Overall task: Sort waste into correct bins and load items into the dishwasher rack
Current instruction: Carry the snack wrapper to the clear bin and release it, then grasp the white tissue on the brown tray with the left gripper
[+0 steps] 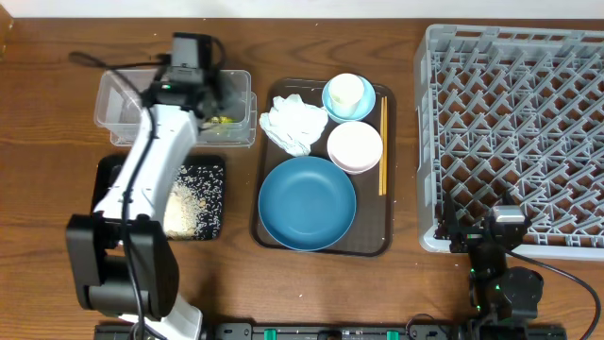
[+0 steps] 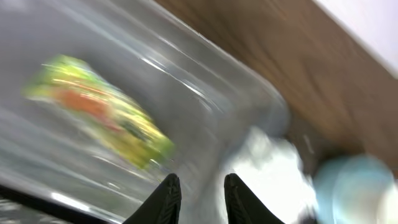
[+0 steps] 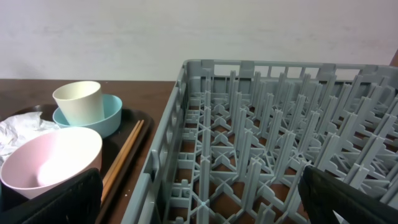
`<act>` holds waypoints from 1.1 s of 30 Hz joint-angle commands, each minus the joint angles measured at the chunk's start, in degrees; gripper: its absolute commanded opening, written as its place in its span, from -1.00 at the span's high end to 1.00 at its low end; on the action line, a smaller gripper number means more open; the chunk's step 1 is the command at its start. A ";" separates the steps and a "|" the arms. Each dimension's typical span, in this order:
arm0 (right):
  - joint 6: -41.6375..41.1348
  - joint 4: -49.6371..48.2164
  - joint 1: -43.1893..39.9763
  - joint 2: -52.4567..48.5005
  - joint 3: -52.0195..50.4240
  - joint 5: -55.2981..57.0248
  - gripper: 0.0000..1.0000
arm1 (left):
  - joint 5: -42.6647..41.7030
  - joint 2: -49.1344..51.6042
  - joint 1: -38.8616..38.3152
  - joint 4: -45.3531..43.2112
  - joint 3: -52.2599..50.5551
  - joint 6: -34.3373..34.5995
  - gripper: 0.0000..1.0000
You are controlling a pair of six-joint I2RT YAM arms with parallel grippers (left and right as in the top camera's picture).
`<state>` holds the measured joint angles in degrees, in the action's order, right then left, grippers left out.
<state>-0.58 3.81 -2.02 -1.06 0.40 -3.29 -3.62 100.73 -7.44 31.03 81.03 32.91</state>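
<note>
A yellow-orange-green wrapper lies blurred on the floor of the clear tub. My left gripper hovers above it, open a little, with nothing between its fingers. Rice covers the black tray. On the brown serving tray sit a crumpled napkin, a large dark-blue bowl, a white-pinkish bowl, a light-blue bowl and chopsticks. My right gripper stands wide open at the near wall of the grey rack.
A cream cup stands inside the light-blue bowl. The left arm stretches over the black tray toward the tub. The rack fills the right side of the table, and its near corner lies just ahead of the right arm.
</note>
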 commanded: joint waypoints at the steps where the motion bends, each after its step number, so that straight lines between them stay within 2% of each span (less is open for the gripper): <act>1: 0.66 0.22 -0.55 0.02 -0.09 -0.42 -0.98 | -8.07 0.04 -6.12 0.66 -0.15 -11.50 0.45; 3: 0.66 0.22 -0.55 0.02 -0.09 -0.42 -0.99 | -3.67 0.22 -10.12 1.14 -0.15 -11.45 0.43; 8: 0.66 0.22 -0.55 0.02 -0.09 -0.42 -0.99 | 7.17 2.89 -18.43 2.21 -0.20 -11.43 0.13; 12: 0.66 0.22 -0.55 0.02 -0.09 -0.42 -0.99 | 8.46 7.10 -21.22 3.61 -0.20 -10.69 -0.01; 21: 0.66 0.22 -0.52 0.02 -0.09 -0.42 -0.99 | 13.51 13.51 -21.24 2.95 -0.20 -8.90 -0.03; 28: 0.66 0.22 -0.55 0.02 -0.09 -0.42 -0.98 | 13.73 16.79 -21.27 0.35 -0.20 -8.87 -0.04; 32: 0.66 0.22 -0.55 0.02 -0.09 -0.42 -0.98 | 13.55 17.38 -21.27 -0.26 -0.20 -8.85 -0.01; 33: 0.66 0.22 -0.55 0.02 -0.09 -0.42 -0.98 | 13.51 17.38 -21.27 -0.28 -0.20 -8.85 0.09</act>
<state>-0.60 3.81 -2.02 -1.06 0.40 -3.29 8.60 117.47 -28.93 30.89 81.01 23.79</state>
